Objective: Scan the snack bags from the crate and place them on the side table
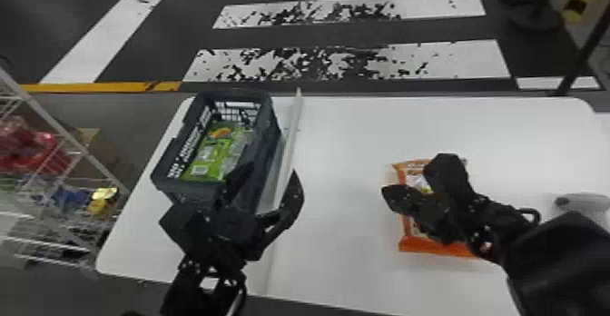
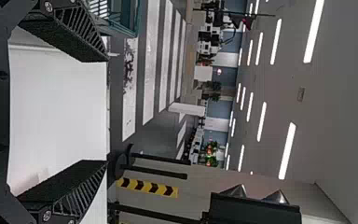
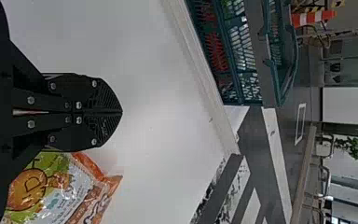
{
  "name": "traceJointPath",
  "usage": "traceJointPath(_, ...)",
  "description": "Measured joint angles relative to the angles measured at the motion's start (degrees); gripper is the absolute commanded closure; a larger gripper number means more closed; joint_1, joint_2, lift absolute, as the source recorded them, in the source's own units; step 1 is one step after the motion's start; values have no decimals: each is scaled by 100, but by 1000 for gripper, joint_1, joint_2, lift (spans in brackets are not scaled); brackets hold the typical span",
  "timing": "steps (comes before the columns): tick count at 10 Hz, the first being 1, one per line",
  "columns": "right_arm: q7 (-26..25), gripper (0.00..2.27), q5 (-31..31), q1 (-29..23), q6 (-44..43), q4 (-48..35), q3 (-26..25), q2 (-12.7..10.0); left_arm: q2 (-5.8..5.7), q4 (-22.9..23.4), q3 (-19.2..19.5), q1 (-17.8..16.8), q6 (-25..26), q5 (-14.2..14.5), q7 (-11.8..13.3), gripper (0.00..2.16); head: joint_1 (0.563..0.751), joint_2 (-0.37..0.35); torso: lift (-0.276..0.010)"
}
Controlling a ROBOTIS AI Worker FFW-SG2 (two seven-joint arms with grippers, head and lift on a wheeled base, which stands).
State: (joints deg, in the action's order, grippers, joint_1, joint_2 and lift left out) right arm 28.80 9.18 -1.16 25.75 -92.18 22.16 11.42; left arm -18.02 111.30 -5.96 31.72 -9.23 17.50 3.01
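nearest the camera, two black arms reach in over the white table (image 1: 345,156), the left one from the near edge and the right one from the near right. the left gripper (image 1: 272,170) is spread wide with nothing between its fingers; it hangs by the near end and right side of the dark crate (image 1: 199,185), and whether it touches the crate i cannot tell. the right gripper (image 1: 389,192) has its fingers pressed together, tip to tip, with no bag between them. it sits over an orange snack bag (image 1: 433,248), which lies on the right half of the table, partly hidden by the arm. the crate stands at the left of the table, and a green snack bag (image 1: 213,151) lies inside it; how many more are in there is hard to say. a narrow pale ridge (image 1: 295,124) runs from near to far just right of the crate. farther right, beside the right arm, is a white rounded object (image 1: 590,199). left of the table is a wire rack (image 1: 68,133) with red, blue and yellow packs. on the far side, white stripes (image 1: 435,61) cross the dark floor.
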Motion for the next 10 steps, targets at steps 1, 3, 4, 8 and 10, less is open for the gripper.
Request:
traceJointPath(1, -48, 2253, 61, 148, -55, 249, 86, -10, 0, 4, 4, 0, 5, -9, -2, 100, 695, 208, -50)
traceJointPath(3, -124, 2253, 239, 449, -115, 723, 197, -20, 17, 28, 5, 11, 27, -30, -2, 100, 695, 191, -50)
traceJointPath(4, -148, 2256, 352, 548, -117, 904, 220, -18, 30, 31, 1, 21, 36, -43, -2, 100, 695, 185, -50)
traceJointPath(8, -114, 2256, 462, 577, -103, 1018, 103, 161, 40, 32, -1, 36, 54, -48, -2, 100, 695, 145, -50)
traceJointPath(10, -45, 2253, 462, 557, -103, 1007, -31, 276, 27, 16, -1, 36, 59, -44, -2, 100, 695, 118, -50)
